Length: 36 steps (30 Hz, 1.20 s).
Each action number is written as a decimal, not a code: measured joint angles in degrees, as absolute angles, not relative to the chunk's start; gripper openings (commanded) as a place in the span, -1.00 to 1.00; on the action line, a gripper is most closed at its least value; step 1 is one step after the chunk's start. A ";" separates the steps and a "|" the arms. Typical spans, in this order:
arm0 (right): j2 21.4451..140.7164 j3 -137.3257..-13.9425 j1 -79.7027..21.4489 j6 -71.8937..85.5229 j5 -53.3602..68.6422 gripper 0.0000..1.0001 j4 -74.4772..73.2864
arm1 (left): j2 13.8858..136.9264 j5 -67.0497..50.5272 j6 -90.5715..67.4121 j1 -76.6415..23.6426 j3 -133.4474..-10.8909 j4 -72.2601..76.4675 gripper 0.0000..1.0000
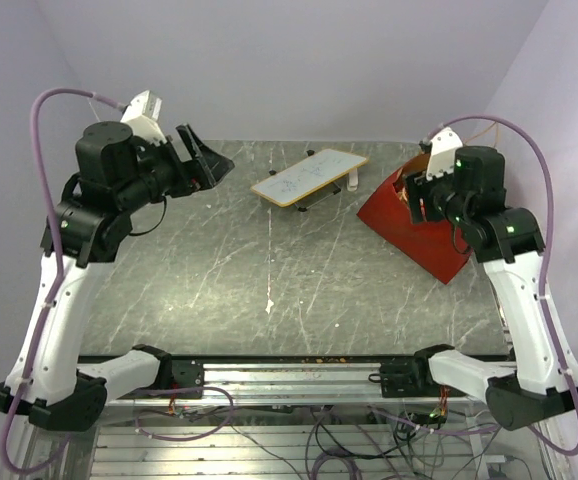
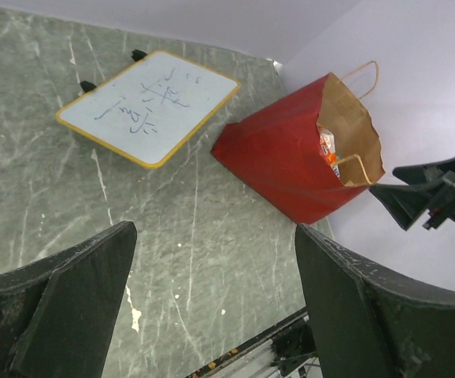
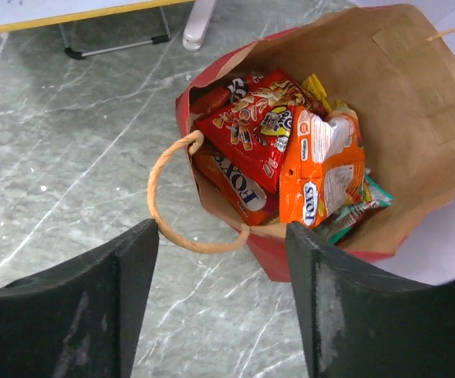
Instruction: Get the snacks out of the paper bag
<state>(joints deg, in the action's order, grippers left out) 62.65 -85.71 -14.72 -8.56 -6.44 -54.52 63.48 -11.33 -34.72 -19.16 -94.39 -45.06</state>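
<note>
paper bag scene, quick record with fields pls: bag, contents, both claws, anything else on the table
bag: red paper bag, far right of the table, mouth open
contents: snacks, red and orange packets among them, all inside the bag
left claw: open, empty, far left, well away from the bag
right claw: open, empty, at the bag's mouth
other: whiteboard, far centre, beside the bag

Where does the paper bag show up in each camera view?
Top external: paper bag right of centre.
Left wrist: centre right, mouth facing right.
Right wrist: upper right, snacks inside.
Shared landmark: the yellow-edged whiteboard, left of the paper bag in all three.
</note>
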 measured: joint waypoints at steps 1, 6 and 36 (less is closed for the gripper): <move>63.53 -85.76 -14.83 -9.19 -6.83 0.25 -54.04 | 64.38 -12.19 -34.74 -19.16 -94.54 -44.69 0.83; 67.35 -85.58 -15.51 -11.05 -6.68 0.24 -53.01 | 67.33 -15.42 -34.74 -19.16 -95.00 -43.86 0.83; 68.69 -80.03 -16.19 -3.33 4.73 0.64 -50.85 | 52.66 -19.31 -41.04 -19.16 -88.66 -49.78 0.78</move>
<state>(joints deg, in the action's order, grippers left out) 68.69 -80.03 -16.19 -3.33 4.73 -50.85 52.66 -19.31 -41.04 -19.16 -88.66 -49.78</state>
